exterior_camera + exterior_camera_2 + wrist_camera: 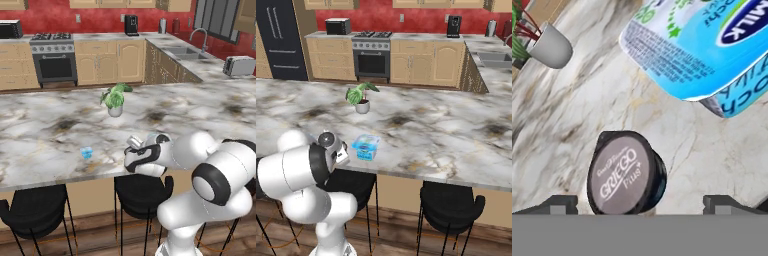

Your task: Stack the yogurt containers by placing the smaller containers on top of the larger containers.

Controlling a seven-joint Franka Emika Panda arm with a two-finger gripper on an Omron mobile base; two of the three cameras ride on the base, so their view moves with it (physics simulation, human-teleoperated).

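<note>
In the hand view the dark round cup (626, 172) shows a grey-brown lid printed "GRIEGO" with a smaller word beneath that looks like "Plus". It stands on the marble worktop (577, 100) between the two finger tips of the claw (640, 205), which are spread wide with clear space either side of it, touching nothing. Just beyond it lies the large blue tub (697, 45); its pale lid carries fine print and a dark blue oval reading "MILK", and its side has larger letters cut off by the frame edge. The white plant pot (552, 47) sits at the upper left.

The right base view places the tub (366, 146) near the worktop's front edge, beside the arm's wrist, with the plant (360, 97) further back. The left base view shows the tiny light-blue cup (86, 152) well apart to the left. The room has red walls, wood cabinets, a range (53, 57), a sink (187, 52), a toaster (239, 66) and black stools (451, 207).
</note>
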